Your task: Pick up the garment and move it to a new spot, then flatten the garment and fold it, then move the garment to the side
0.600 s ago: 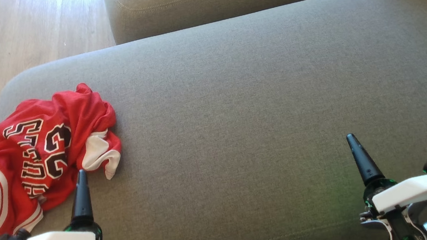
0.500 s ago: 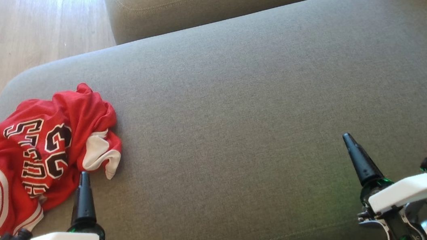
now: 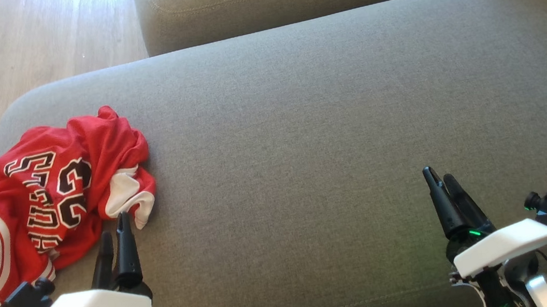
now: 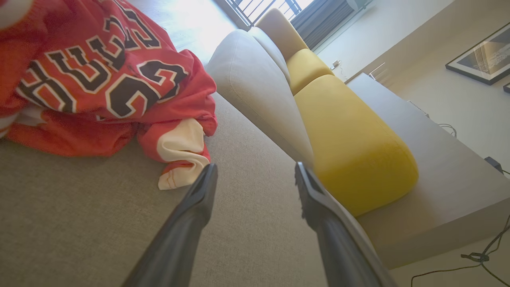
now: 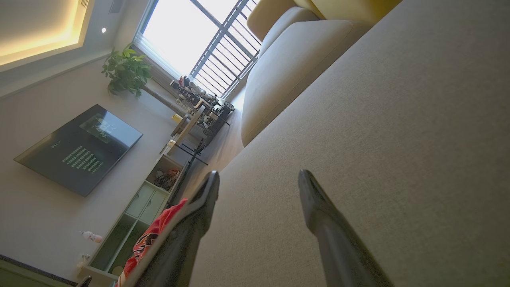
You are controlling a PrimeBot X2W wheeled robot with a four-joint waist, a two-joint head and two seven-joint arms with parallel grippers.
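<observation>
Since the crumpled red basketball jersey with black-and-white lettering (image 3: 49,196) was thin, floppy knit, I judged it light and limp, probably a bit slick. No stiffness and nothing to break, so it would drape and drag when lifted. The best hold looked like the white-trimmed flap (image 3: 124,195) or a raised fold beside it. Pinch through the layers, don't scoop flat cloth.

Jersey lay bunched at the left end of the grey woven sofa seat (image 3: 300,119), close to its rounded left edge, with pale wood floor (image 3: 5,51) beyond.

Left hand (image 3: 114,225) sat low over the seat, fingers spread and empty, tips just beside the jersey's near edge. From the left wrist view, the flap (image 4: 181,155) lay just up and left of the left hand (image 4: 255,166), outside the gap between the fingers. Could not tell whether a fingertip touched the cloth. Reckoned it needed a short shift toward the flap before closing.

Right hand (image 3: 438,173) was also spread and empty, over bare seat on the right, well apart from the jersey. In its wrist view the jersey (image 5: 151,235) showed only as a red patch beyond the right hand (image 5: 259,173).
</observation>
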